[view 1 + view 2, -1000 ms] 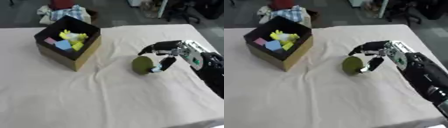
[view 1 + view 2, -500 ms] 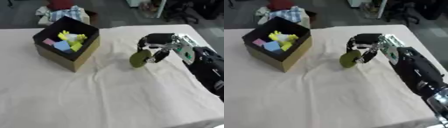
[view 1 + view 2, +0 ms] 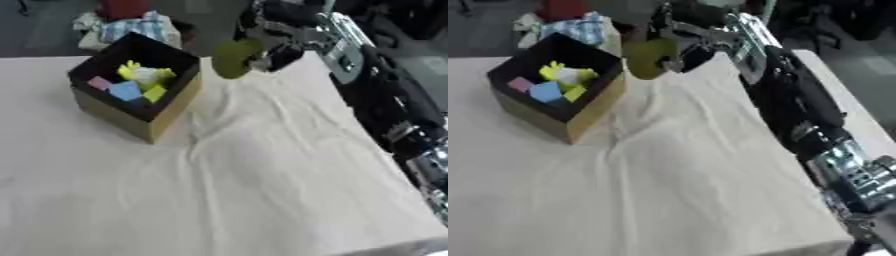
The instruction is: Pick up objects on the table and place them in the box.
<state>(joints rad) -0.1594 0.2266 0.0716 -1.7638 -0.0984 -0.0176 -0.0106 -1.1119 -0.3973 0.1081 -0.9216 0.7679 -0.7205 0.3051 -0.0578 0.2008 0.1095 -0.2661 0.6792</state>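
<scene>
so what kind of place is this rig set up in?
Probably an office or lab space, not a home. A table draped in a cream cloth serves as the work surface, dark office chairs stand behind it, and a pile of clothes or bags sits on the floor beyond the box.

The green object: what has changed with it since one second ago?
The right hand closed on the green object, lifted it off the table and carried it left, toward the box. It is not over the box yet. The toys inside the box look unchanged.
</scene>
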